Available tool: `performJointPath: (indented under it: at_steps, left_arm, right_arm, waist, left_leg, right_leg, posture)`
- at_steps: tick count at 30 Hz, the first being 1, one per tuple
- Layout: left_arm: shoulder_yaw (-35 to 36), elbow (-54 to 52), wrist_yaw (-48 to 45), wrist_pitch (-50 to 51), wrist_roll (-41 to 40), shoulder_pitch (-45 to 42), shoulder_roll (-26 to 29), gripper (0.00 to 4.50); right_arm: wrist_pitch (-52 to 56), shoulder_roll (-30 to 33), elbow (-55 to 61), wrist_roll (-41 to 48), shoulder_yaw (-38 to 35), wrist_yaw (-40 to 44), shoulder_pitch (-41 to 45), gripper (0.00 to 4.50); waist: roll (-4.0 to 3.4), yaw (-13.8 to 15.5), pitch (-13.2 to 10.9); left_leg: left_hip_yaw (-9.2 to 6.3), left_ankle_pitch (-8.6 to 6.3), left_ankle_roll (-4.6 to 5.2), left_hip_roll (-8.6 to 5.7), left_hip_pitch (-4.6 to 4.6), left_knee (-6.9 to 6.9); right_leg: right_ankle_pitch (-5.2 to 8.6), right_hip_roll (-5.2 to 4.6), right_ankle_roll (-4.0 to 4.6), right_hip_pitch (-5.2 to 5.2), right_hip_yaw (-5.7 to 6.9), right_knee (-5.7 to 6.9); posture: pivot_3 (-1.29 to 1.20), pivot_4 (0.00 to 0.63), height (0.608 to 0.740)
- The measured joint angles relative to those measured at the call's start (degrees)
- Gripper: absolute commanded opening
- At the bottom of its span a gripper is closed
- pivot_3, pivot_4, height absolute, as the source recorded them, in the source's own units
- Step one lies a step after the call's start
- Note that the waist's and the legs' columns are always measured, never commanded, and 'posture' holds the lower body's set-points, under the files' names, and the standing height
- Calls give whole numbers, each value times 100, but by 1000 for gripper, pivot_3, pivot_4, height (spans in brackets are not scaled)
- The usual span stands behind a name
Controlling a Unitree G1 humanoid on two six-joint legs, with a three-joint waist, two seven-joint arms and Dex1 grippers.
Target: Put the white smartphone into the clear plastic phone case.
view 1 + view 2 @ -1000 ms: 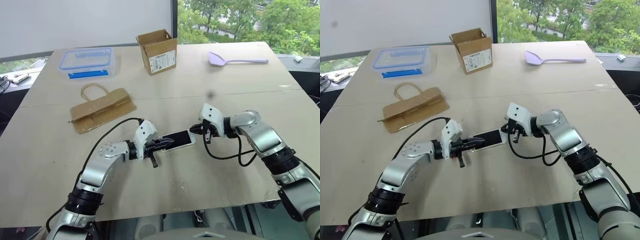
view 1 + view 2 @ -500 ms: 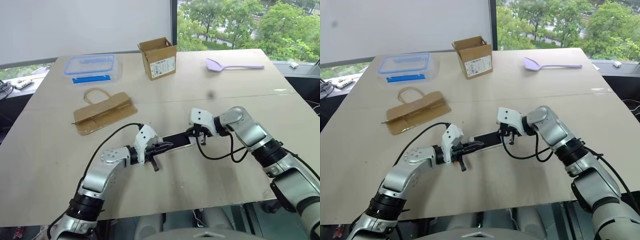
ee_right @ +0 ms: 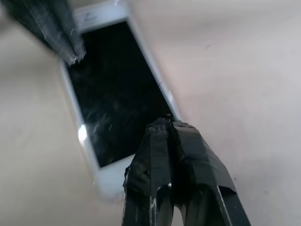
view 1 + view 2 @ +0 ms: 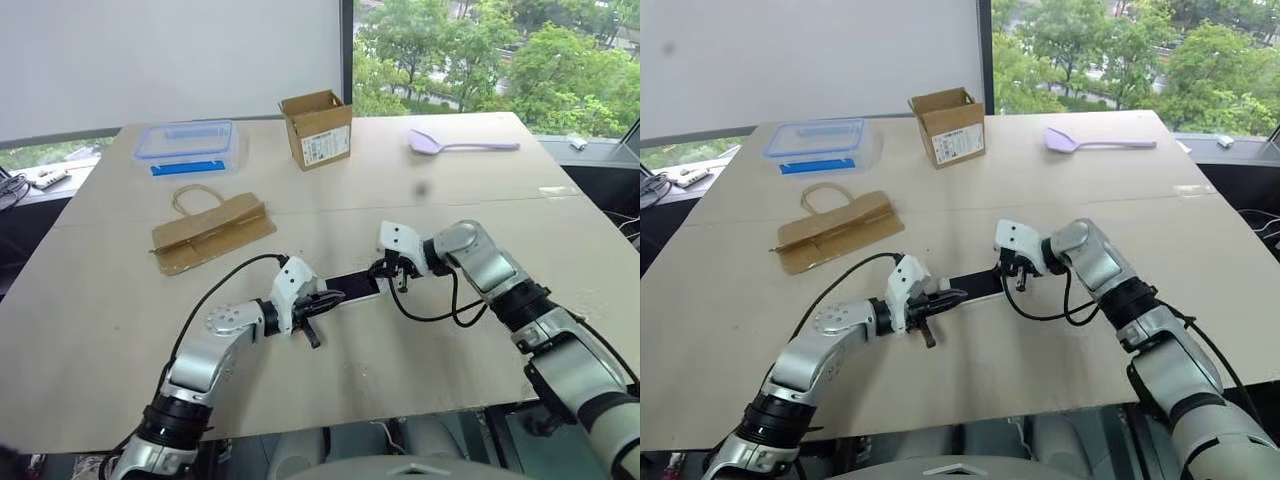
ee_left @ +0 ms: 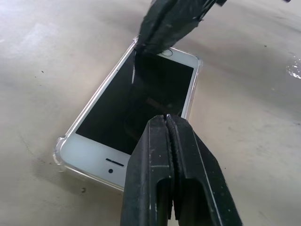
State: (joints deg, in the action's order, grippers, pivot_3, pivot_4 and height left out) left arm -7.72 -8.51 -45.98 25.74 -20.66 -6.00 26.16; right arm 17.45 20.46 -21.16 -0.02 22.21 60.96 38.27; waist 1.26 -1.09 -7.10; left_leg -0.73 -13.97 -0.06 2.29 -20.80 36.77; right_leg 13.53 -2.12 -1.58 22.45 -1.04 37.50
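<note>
Phone position: the white smartphone (image 5: 134, 108) lies flat, screen up, near the middle of the tabletop (image 4: 430, 340), between the 2 arms and angled across the space between them.
Case position: the clear plastic phone case (image 5: 60, 151) wraps the phone's edges; a glinting bumper corner juts past the bezel, so the phone looks seated in the shell.
Left gripper: the left gripper (image 5: 167, 118) has its 2 fingers pressed together, holding nothing, the tip over the screen near the phone's end on the robot's left.
Right gripper: the right gripper (image 3: 167, 123) also has its fingers together and empty, the tip at the opposite end, by the screen's edge.
Why so placed: closed tips make blunt pushers; 1 at each end suits pressing the phone down into the shell while keeping it from sliding. Whether either tip touches the glass I cannot tell.
Phone material: glossy black glass with faint scratches and glare, white bezels, rounded corners.
Case material: thin, transparent, flexible-looking plastic with thickened corners.
Tabletop surface: matte pale board, lightly speckled, offering some grip.
Task state: by judgement nearly finished, with only the seating of the corners left to confirm.
</note>
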Motion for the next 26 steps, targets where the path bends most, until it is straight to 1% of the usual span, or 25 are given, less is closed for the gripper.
performJointPath:
  at_steps: [1,2,3,4,5,6,7,8,10,12,13,14,16,18,21,24,26]
  left_arm:
    - [96,-6,-2,-23,-99,30,-81,44]
    - [177,-32,1,-51,-185,50,-144,44]
    - [263,-85,3,-95,-257,50,-209,44]
    - [370,-168,17,-122,-387,45,-306,428]
    - [510,-283,49,-130,-548,35,-405,620]
    - [596,-346,85,-128,-660,19,-445,972]
    - [695,-408,108,-120,-745,17,-459,1307]
    - [814,-465,139,-102,-880,2,-463,1887]
    - [1037,-587,163,-38,-1060,-15,-402,2811]
    - [1175,-723,132,73,-1222,-9,-246,3897]
    - [1231,-809,104,163,-1336,2,-130,4386]
    - [1286,-888,61,225,-1400,29,-24,4454]
    - [1389,-1093,-135,350,-1557,206,342,4454]
    - [1458,-1182,-285,381,-1576,383,579,4454]
    - [1662,-1402,-553,376,-1623,920,985,4454]
    - [1906,-1596,-660,337,-1625,1452,1181,4454]
    - [1998,-1654,-672,326,-1630,1670,1198,4454]
  right_arm:
    - [-89,-77,147,166,-266,-147,-226,0]
    - [-131,-157,319,330,-462,-272,-437,0]
    - [-105,-189,514,489,-584,-328,-598,0]
    - [-42,-171,765,608,-702,-374,-769,658]
    - [11,-104,1023,713,-836,-434,-918,990]
    - [69,-41,1237,786,-972,-496,-1006,1475]
    - [123,38,1442,863,-1108,-543,-1075,1834]
    - [177,172,1732,959,-1289,-606,-1187,2446]
    - [338,416,2232,1153,-1638,-675,-1404,3363]
    - [529,665,2682,1352,-1869,-692,-1669,4448]
    - [643,818,2940,1460,-1974,-694,-1861,4500]
    - [731,948,3119,1548,-2069,-683,-2011,4500]
    - [851,1306,3511,1692,-2298,-664,-2403,4500]
    - [887,1499,3704,1782,-2499,-656,-2655,4500]
    - [906,1868,4114,1937,-2829,-621,-3288,4500]
    - [861,2079,4396,2023,-3154,-636,-3909,4500]
    - [849,2155,4496,2026,-3292,-654,-4193,4500]
  waist:
    - [-13,1,-33]
    - [-38,-1,-68]
    - [-43,-5,-78]
    - [-45,-3,-100]
    - [-44,5,-116]
    - [-43,14,-131]
    - [-42,25,-145]
    - [-40,34,-154]
    - [-32,38,-164]
    - [-24,35,-178]
    - [-20,33,-191]
    - [-15,29,-202]
    - [-15,15,-222]
    - [-15,10,-230]
    - [-10,23,-240]
    - [-4,35,-257]
    - [-2,39,-263]
  left_leg:
    - [5,1,1,-1,-27,0]
    - [13,16,26,-8,-75,0]
    - [26,21,31,-18,-117,4]
    - [30,23,30,-17,-150,8]
    - [31,23,30,-12,-192,17]
    - [29,23,30,-10,-209,18]
    - [27,23,30,-10,-216,16]
    - [25,22,30,-10,-217,8]
    - [26,20,31,-11,-218,-7]
    - [30,20,31,-13,-218,-21]
    - [31,20,31,-13,-218,-22]
    - [33,20,31,-13,-218,-24]
    - [39,20,31,-12,-219,-25]
    - [43,20,31,-11,-215,-25]
    - [42,19,31,-10,-214,-28]
    - [43,19,31,-9,-214,-27]
    - [46,19,31,-10,-209,-26]
  right_leg:
    - [-1,5,-1,26,-1,0]
    - [-2,20,-2,66,-4,7]
    - [-6,29,-6,109,-13,22]
    - [-15,41,-16,138,-16,24]
    - [-34,51,-17,168,-2,24]
    - [-37,53,-12,180,1,24]
    - [-36,54,-13,186,4,24]
    - [-33,54,-16,187,7,19]
    - [-28,53,-20,186,9,4]
    - [-27,52,-21,184,8,-15]
    - [-23,52,-26,184,8,-21]
    - [-18,52,-35,184,6,-29]
    - [-14,52,-41,181,3,-41]
    - [-12,52,-43,179,0,-44]
    - [0,51,-25,177,2,-49]
    - [2,48,-24,176,2,-50]
    - [2,44,-24,172,3,-51]
  posture:
    - [0,150,740]
    - [0,150,740]
    - [0,150,740]
    - [0,150,740]
    - [0,150,740]
    - [0,150,740]
    - [0,150,740]
    - [0,150,740]
    - [0,150,740]
    - [0,150,740]
    - [0,150,740]
    - [0,150,740]
    - [0,150,740]
    - [0,150,740]
    - [0,150,740]
    - [0,150,740]
    - [0,150,740]
